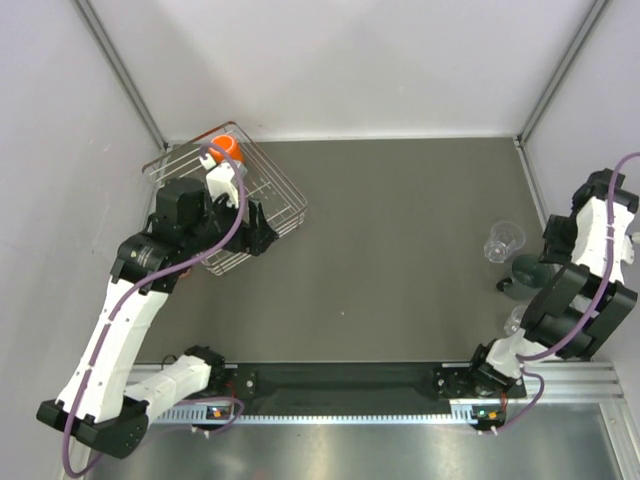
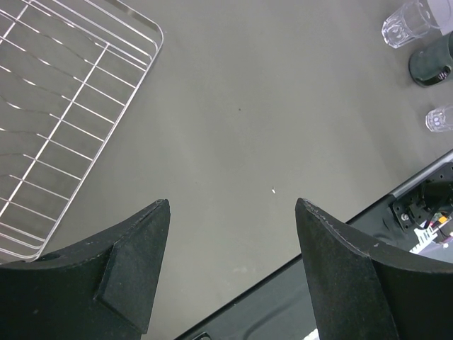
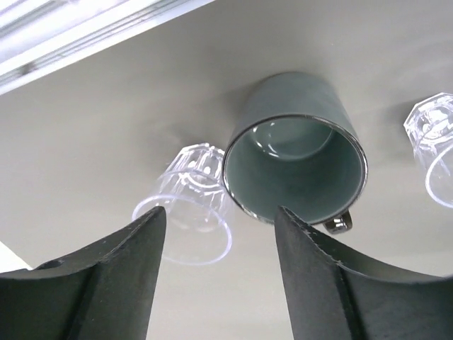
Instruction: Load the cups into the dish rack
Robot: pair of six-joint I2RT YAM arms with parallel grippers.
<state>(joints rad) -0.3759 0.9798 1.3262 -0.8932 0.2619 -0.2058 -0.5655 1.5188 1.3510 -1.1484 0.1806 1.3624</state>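
The dark grey cup [image 3: 294, 152] is seen upright beneath the right gripper [image 3: 216, 234], whose jaws are spread and clamp nothing. One clear tumbler [image 3: 190, 212] is crowded against the dark grey cup, seemingly touching it, and is partly framed by those open jaws. A second tumbler [image 3: 430, 145] is set near the dark grey cup's other side. The dish rack [image 1: 290, 200] is placed well apart from the dark grey cup, across the table, with the orange mug [image 1: 226, 148] inside. The left gripper [image 2: 233, 241], likewise open and empty, is held equally far from the dark grey cup.

Since hardly any room is left beside the dark grey cup, a descending finger could be landed on its rim, or the tumbler could be shoved and toppled. A slip of the smooth tumbler is also to be feared if it is pinched only at the rim.
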